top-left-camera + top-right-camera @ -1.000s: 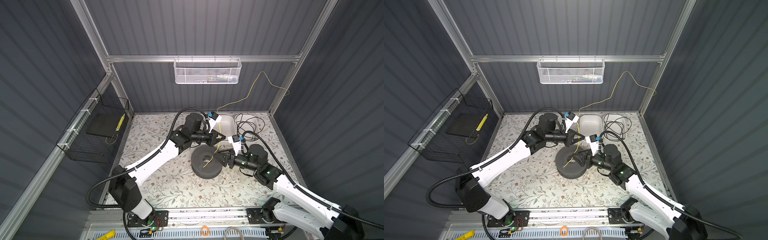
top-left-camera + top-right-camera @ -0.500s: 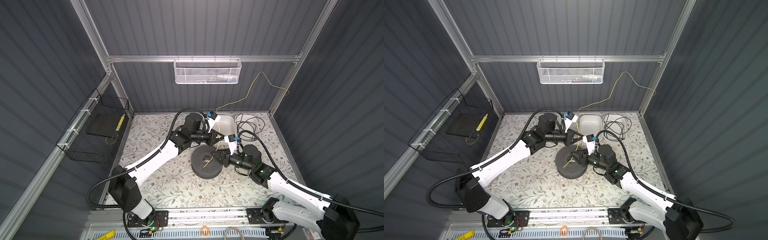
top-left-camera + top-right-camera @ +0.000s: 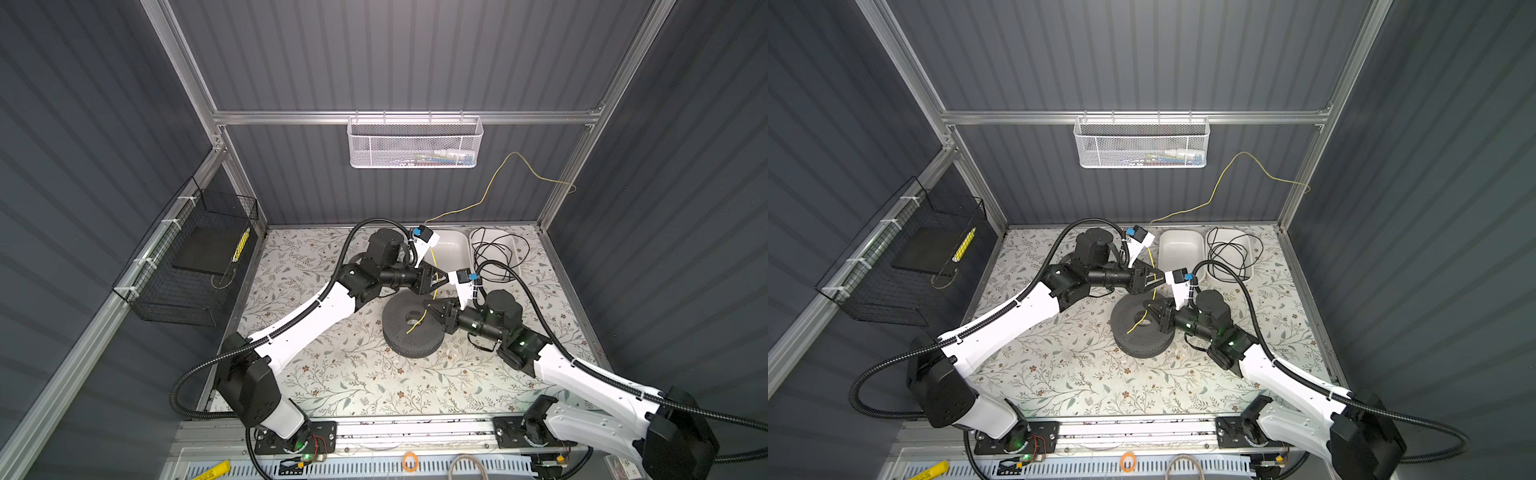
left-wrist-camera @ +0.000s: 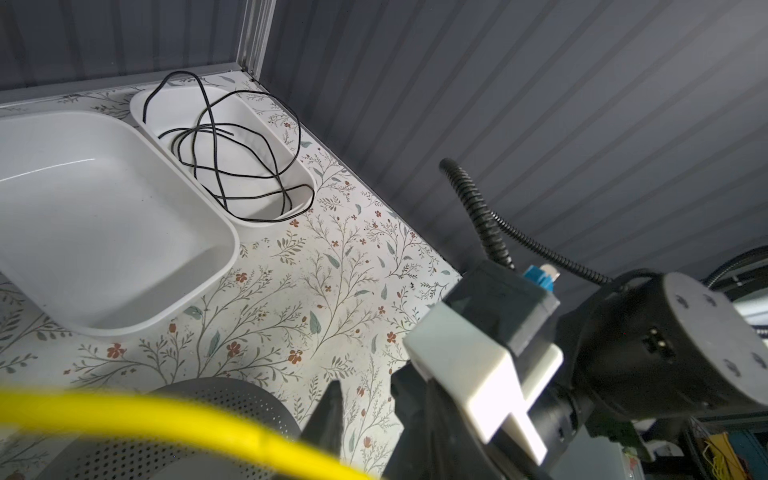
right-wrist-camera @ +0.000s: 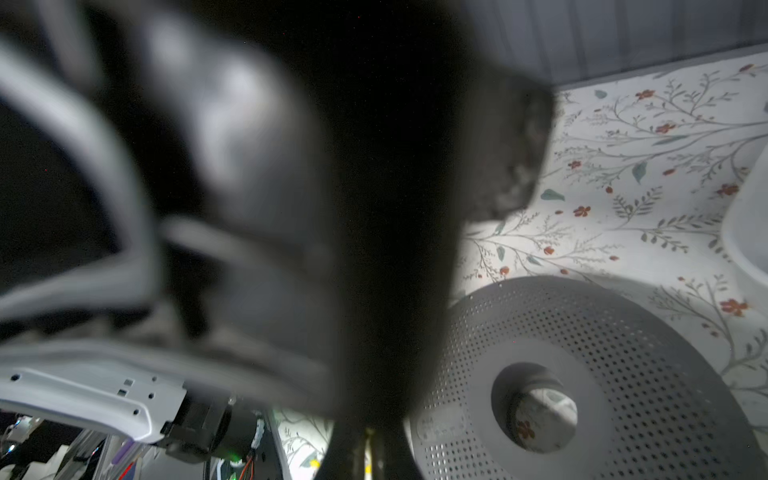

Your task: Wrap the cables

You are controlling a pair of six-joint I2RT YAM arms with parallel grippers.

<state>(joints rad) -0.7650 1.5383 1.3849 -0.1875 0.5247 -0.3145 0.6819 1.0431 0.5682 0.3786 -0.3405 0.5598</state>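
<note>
Thin bright yellow wire [image 3: 419, 322]: pinched by closed right gripper [image 3: 429, 308] over dark perforated spool [image 3: 399, 334]; left gripper [image 3: 444, 277] part-open, nothing clamped. Hand-over judged under way; winding of slack required next.

Tabletop [image 3: 332, 374]: flat, covered in a pale floral print. A dark perforated spool [image 3: 401, 343] lies flat at centre. Two white trays stand side by side at the far right edge. The left tray [image 3: 449, 249] is empty; the right tray [image 4: 178, 108] holds a loose coil of black cable [image 3: 486, 253], with loops overhanging its rim.
</note>
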